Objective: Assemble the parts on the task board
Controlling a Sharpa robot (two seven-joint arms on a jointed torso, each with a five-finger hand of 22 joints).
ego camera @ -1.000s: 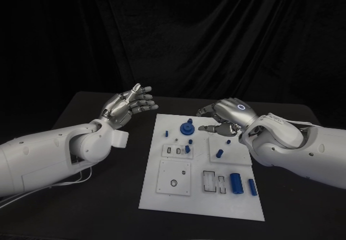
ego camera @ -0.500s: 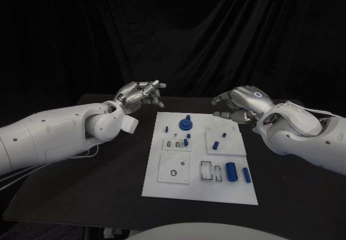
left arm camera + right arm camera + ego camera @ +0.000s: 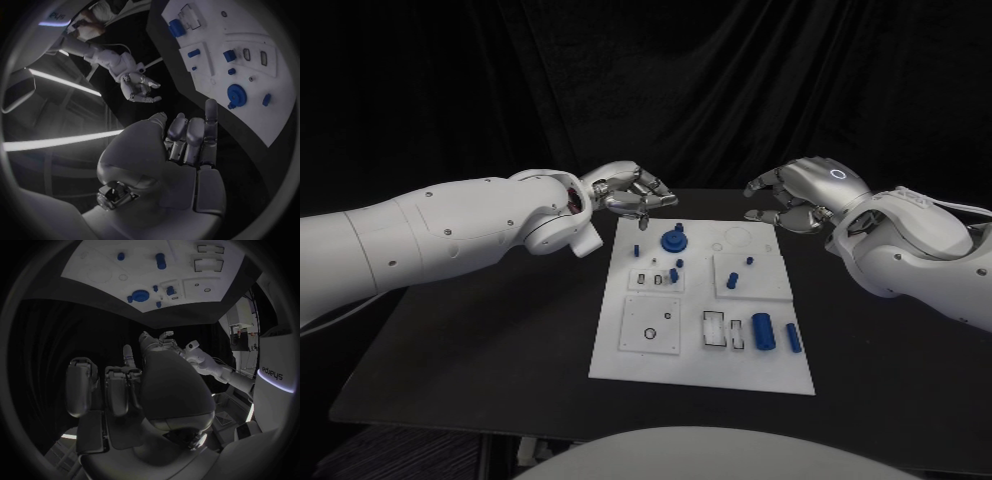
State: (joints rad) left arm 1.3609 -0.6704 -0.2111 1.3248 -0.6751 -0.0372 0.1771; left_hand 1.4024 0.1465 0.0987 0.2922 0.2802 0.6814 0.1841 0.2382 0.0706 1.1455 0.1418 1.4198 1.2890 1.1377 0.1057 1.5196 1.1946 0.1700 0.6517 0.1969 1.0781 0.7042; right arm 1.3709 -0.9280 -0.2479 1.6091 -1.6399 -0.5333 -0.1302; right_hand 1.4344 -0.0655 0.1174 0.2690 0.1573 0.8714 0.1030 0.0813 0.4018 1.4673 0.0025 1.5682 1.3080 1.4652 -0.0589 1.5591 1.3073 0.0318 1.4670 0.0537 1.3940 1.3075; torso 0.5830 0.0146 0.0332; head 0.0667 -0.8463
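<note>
- The flat white plastic task board (image 3: 701,375) lies in the middle of the black table (image 3: 488,340), between the two arms.
- Small blue plastic parts sit on it. A round blue knob with a peg on top (image 3: 675,241) stands near the far end. Two blue cylinders (image 3: 764,331) lie side by side near the close right corner. Tiny blue pegs (image 3: 674,274) stand in the middle.
- I think the parts are light, hard and smooth. They could slip or roll if pushed. A soft pinch on the sides of each one looks best. The cylinders should be held around the middle.
- The board looks stiff and should stay put.
- The left robot hand (image 3: 632,192) hovers over the far left corner of the board. Its fingers are curled in a little, and the tips are close together. I see nothing in it, and it touches nothing.
- The right robot hand (image 3: 802,192) hovers just past the far right corner. Its fingers are bent but apart. It holds nothing and touches nothing.
- No part looks picked up yet, so I think the job is just starting.
</note>
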